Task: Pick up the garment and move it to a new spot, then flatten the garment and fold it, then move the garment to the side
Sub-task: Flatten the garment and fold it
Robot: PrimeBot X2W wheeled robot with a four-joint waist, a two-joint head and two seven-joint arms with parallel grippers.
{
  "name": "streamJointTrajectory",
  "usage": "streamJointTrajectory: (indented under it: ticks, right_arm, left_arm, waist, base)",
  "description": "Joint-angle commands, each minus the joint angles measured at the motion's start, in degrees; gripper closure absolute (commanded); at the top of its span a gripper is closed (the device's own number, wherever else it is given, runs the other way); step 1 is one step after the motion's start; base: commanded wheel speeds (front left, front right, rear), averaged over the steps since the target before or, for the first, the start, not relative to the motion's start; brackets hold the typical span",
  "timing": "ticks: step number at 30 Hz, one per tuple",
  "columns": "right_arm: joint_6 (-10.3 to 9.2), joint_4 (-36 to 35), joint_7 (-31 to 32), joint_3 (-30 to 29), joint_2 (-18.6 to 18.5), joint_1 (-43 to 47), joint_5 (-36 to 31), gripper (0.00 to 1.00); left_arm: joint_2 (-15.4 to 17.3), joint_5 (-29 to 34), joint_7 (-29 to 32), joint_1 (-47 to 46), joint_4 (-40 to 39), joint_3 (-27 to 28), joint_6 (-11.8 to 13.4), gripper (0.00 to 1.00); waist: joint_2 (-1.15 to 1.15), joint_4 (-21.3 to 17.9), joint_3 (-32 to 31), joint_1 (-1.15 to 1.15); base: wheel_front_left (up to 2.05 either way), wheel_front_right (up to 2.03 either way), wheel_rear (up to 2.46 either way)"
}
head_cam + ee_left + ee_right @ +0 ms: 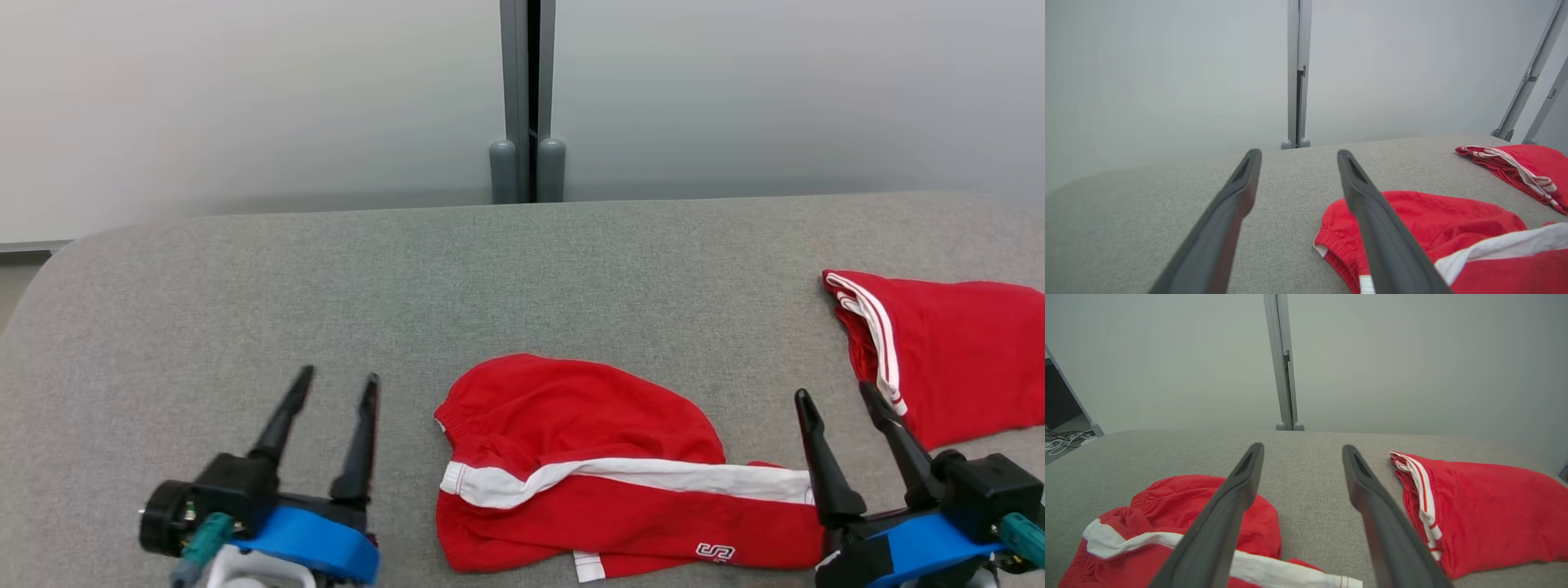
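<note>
The red garment lies rumpled at the lower middle of the head view, between the left gripper and the right gripper, both with fingers spread and holding nothing. To flatten it well, each gripper should probably take one outer end and pull sideways evenly. The grey table gives room toward the upper left, but a folded red garment lies near at the right edge.

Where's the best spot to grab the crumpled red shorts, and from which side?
Probably the gathered waistband at the left end of the crumpled red shorts, approached from the left by the open left gripper: that thick rolled edge faces it.
</note>
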Motion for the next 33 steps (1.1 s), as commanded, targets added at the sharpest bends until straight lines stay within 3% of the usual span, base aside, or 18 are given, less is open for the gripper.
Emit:
streamJointTrajectory:
  ticks: [1, 10, 33]
  right_arm:
    - [0.00, -0.5, 0.2, -0.4, -0.5, 0.7, -0.4, 0.00]
    - [0.00, -1.9, 1.4, -1.5, -1.9, 1.5, -0.9, 0.00]
    - [0.00, -3.5, 2.4, -2.1, -1.2, 2.5, -1.4, 0.00]
  left_arm:
    - [0.3, 0.0, -1.2, -0.7, -0.1, 1.5, 0.8, 0.00]
    - [2.1, -1.4, -3.4, 2.6, 0.9, 9.1, 3.8, 0.00]
    - [3.3, -1.1, -2.3, 3.5, 0.2, 7.6, 3.4, 0.00]
  waist:
    - [0.00, 0.2, -0.2, 0.00]
    - [0.00, 0.4, -1.2, 0.00]
    - [0.00, 0.2, -1.1, 0.00]
  base:
    - [0.00, 0.00, 0.00]
    - [0.00, 0.00, 0.00]
    - [0.00, 0.00, 0.00]
